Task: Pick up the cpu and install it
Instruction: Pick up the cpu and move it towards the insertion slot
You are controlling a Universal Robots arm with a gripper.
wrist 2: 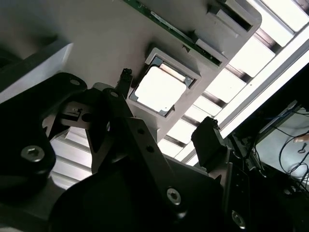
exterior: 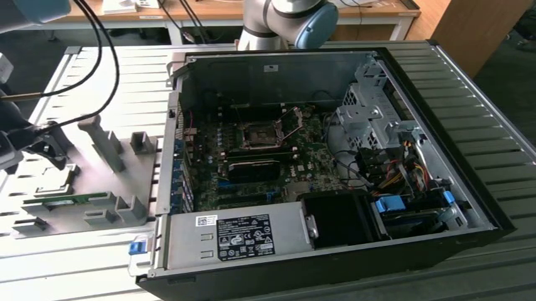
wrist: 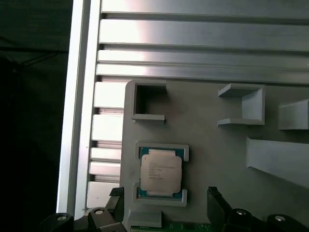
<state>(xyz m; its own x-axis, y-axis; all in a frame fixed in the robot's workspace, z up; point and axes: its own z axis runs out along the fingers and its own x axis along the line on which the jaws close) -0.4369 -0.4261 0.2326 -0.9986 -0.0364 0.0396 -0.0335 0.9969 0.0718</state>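
silver cpu (wrist: 161, 173) in tray (wrist: 212, 159), claw (wrist: 165, 195) spread nearby

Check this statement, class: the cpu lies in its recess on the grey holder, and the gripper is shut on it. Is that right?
No. The gripper is open and not gripping the cpu, which does lie in its recess on the grey holder, as the first wrist view shows.

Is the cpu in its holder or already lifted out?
In. The cpu lies flat in the recess of the grey holder; the open claw straddles it without touching.
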